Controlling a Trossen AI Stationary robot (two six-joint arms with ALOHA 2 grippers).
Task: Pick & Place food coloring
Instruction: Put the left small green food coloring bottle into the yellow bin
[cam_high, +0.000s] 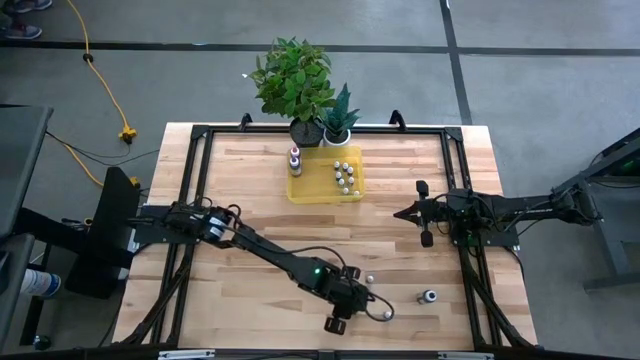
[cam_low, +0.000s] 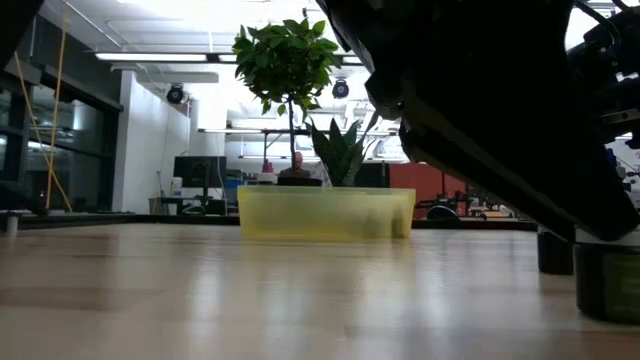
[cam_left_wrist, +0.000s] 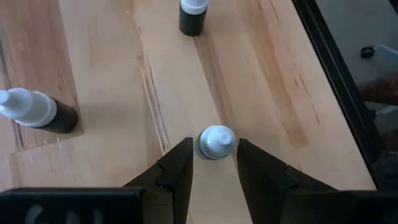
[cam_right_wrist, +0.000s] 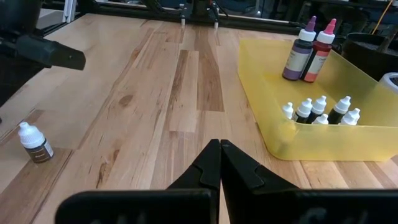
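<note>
My left gripper (cam_high: 378, 308) is low over the table's near edge, and its open fingers stand on either side of a tiny dark bottle with a whitish cap (cam_left_wrist: 216, 142) that stands on its base. Two more tiny bottles are loose nearby, one (cam_left_wrist: 38, 111) toward the far side and one (cam_left_wrist: 193, 15) ahead of the fingers. The yellow tray (cam_high: 300, 190) by the plants holds several small bottles (cam_right_wrist: 320, 111) and two larger ones (cam_right_wrist: 309, 50). My right gripper (cam_right_wrist: 219, 149) is shut and waits to the right of the tray. My left gripper has a finger (cam_left_wrist: 178, 169) close on each side of the bottle's whitish cap (cam_left_wrist: 217, 137), slanting down from above. Whether either finger touches it, I cannot tell. The bottle stands upright on the table.
Two potted plants (cam_high: 295, 80) stand at the far edge behind the tray. A black frame rail (cam_high: 455, 180) runs around the table. Bare wood lies between the tray and the loose bottles (cam_high: 428, 297). The left arm fills the right of the low view.
</note>
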